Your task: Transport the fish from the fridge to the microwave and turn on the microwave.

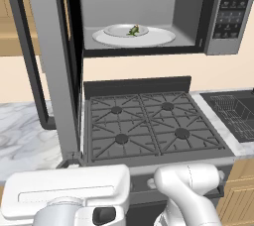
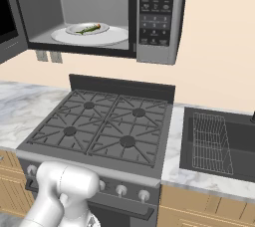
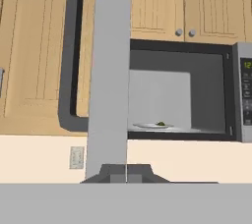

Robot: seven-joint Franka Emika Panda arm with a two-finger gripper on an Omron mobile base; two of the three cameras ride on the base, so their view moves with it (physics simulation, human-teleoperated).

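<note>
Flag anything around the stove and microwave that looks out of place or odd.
Only the wide silver-grey microwave: its door hangs wide open over the stove, with the small dark green-grey fish lying on a small plate inside.

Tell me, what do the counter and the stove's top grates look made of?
Counter: seemingly polished marble or a lookalike, white with grey veining. Grates: probably matte cast iron, dark grey bars over four burners. Being rendered, neither is certain.
</note>
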